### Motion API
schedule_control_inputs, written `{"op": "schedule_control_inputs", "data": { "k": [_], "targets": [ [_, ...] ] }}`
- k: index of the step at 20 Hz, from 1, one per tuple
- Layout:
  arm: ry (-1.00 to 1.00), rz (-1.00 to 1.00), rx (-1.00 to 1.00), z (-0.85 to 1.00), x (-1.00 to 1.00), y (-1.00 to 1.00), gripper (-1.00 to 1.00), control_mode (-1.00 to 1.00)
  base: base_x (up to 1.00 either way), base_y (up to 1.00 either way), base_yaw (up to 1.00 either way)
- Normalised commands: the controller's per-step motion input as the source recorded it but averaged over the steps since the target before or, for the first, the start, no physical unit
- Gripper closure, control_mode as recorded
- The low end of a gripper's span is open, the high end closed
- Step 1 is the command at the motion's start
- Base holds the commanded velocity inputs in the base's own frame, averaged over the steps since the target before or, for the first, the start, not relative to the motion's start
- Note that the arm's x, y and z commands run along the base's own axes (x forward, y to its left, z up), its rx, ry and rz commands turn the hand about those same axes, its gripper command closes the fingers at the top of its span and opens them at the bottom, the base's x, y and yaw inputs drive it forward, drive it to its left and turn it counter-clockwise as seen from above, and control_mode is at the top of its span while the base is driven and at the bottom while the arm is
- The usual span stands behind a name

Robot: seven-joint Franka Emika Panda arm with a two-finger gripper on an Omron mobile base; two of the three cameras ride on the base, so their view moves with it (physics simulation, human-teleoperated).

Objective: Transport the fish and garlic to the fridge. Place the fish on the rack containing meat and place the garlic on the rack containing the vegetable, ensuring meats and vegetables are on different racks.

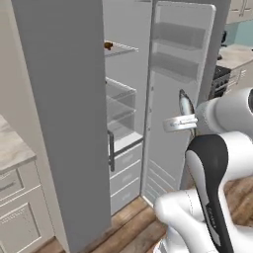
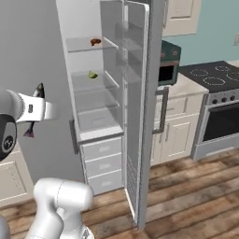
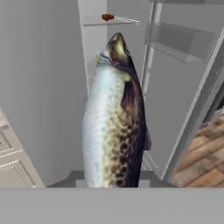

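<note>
My gripper is shut on the fish, a dark-grey and silver fish held head up in front of the open fridge. In the hand view the fish stands tall in the centre, pointing toward the fridge's interior. In the left base view the gripper and the fish hang beside the right door. The meat lies on the upper glass rack. One shelf lower lies the yellow-green vegetable. The garlic is out of view.
The fridge's right door stands open edge-on, and the left door is a wide grey panel. A stove and cabinets sit to the right. A marble counter is at the left, over wooden floor.
</note>
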Motion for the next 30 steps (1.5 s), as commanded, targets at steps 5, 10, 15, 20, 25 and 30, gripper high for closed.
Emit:
{"op": "schedule_control_inputs", "data": {
  "k": [5, 10, 15, 20, 25, 30],
  "targets": [
    [0.0, 0.0, 0.0, 0.0, 0.0, 0.0, 1.0, 1.0, 0.9, -0.25, 0.22],
    [0.0, 0.0, 0.0, 0.0, 0.0, 0.0, 1.0, 1.0, 0.97, -0.09, 0.26],
    [0.0, 0.0, 0.0, 0.0, 0.0, 0.0, 1.0, 1.0, 1.0, 0.0, 0.26],
    [0.0, 0.0, 0.0, 0.0, 0.0, 0.0, 1.0, 1.0, 0.83, -0.09, 0.09],
    [0.0, 0.0, 0.0, 0.0, 0.0, 0.0, 1.0, 1.0, 0.38, -0.03, 0.09],
    [0.0, 0.0, 0.0, 0.0, 0.0, 0.0, 1.0, 1.0, 0.02, -0.3, 0.2]
  ]
}}
